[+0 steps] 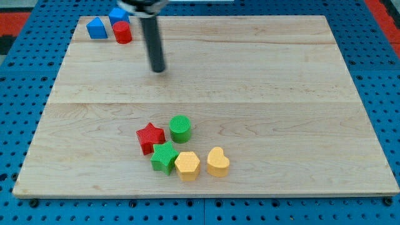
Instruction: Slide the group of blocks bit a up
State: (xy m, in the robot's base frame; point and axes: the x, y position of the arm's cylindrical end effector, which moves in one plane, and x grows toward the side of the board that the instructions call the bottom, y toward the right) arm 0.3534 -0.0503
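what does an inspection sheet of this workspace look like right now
surface: wooden board, flat, lying on a blue pegboard
job's things: five blocks grouped near the view's bottom: red star, green cylinder, green star, yellow hexagon, yellow heart; the stars and hexagon look to touch, the heart sits slightly apart
clutter: three blocks at the view's top left corner: blue house-shaped block, red cylinder, a second blue block partly hidden by the red cylinder
hand: none fitted; my tip rests on bare board, well above the group and to the right of the corner blocks, touching no block
cables: nothing seen
surroundings: a red patch at the view's top right
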